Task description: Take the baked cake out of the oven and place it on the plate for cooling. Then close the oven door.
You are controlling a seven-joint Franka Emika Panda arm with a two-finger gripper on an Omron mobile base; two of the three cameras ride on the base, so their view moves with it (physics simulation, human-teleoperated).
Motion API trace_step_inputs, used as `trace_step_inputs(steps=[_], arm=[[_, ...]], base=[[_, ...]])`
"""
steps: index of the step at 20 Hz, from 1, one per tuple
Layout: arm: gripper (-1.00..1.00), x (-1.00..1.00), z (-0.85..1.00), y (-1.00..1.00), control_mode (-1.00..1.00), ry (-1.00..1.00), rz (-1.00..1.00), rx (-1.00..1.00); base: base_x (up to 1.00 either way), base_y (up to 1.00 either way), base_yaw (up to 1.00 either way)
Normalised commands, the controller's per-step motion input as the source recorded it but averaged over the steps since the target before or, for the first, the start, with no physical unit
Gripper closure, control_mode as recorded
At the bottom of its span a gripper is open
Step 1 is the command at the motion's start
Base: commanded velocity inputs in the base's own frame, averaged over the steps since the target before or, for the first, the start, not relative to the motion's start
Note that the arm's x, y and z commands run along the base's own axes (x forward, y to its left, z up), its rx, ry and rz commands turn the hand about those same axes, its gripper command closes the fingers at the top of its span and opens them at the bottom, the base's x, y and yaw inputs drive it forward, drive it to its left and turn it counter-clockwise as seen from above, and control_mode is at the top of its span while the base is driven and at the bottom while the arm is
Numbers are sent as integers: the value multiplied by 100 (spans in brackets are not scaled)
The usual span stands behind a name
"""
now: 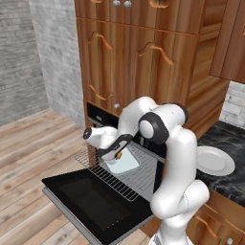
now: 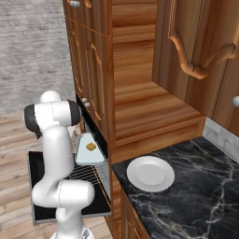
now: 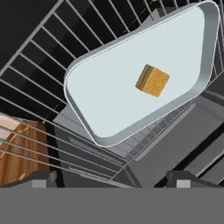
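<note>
The oven [image 1: 101,116] stands open, its black oven door [image 1: 95,201] folded down flat. A wire rack [image 1: 139,179] is pulled out over the door and carries a pale grey tray [image 3: 109,100]. The baked cake [image 3: 152,80], a small golden-orange block, sits on that tray and is also seen as the cake [image 2: 91,147] from the right. My gripper [image 3: 111,181] hovers open just above the tray, a short way off the cake, holding nothing; from the left base the gripper [image 1: 116,153] hangs over the tray. The white plate [image 2: 150,173] rests on the black marble counter to the right.
Brown wooden cabinets [image 1: 139,62] rise above the oven. The flat wooden side of the tall oven cabinet rises beside the counter [image 2: 200,186]. The lowered door and rack jut out over the wood floor [image 1: 33,153] in front of the base.
</note>
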Motion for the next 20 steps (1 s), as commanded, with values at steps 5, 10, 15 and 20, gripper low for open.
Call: trace_step_inputs(steps=[5,10,15,20], arm=[[-100,31,-17,0,-100,22,19,-4],[-100,17,-17,0,-100,7,10,-10],[-100,2,-30,0,-100,4,4,-14],[-100,11,-32,0,-100,6,2,-12]], base=[[0,0,0],[0,0,0],[0,0,0],[0,0,0]])
